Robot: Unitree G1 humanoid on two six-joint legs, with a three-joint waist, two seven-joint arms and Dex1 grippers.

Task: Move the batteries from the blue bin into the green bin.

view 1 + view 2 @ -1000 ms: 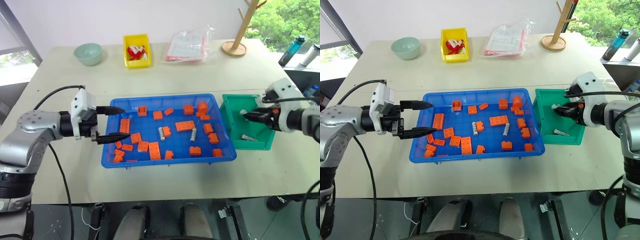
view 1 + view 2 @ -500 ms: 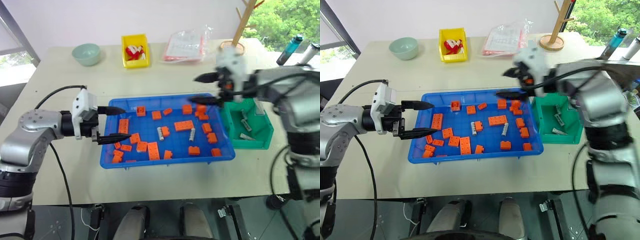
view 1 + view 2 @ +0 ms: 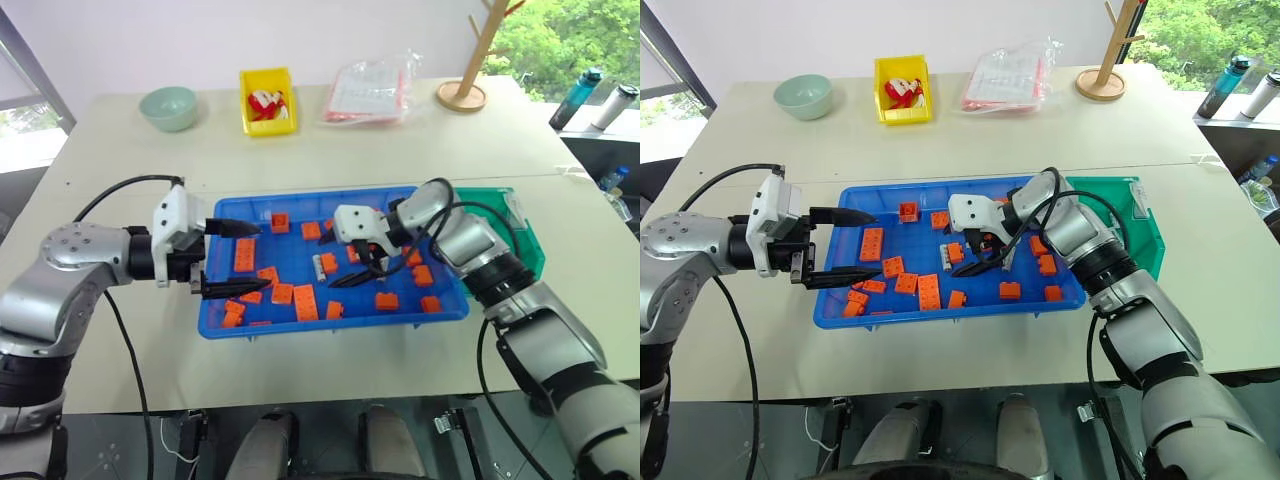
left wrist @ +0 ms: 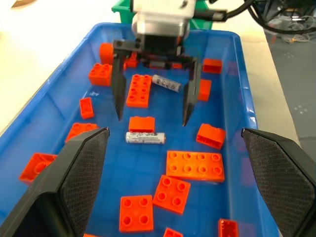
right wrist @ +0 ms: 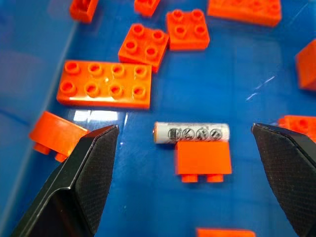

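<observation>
Claws both spread; right claw (image 3: 343, 258) partly hides green bin (image 3: 528, 243) behind its arm.

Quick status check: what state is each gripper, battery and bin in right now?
right gripper: open, poised over a battery in the blue bin
left gripper: open, empty, at the blue bin's left end
battery: lying flat against an orange brick
second battery: lying flat in the blue bin
blue bin: holds bricks and batteries
green bin: upright, right of the blue bin
</observation>
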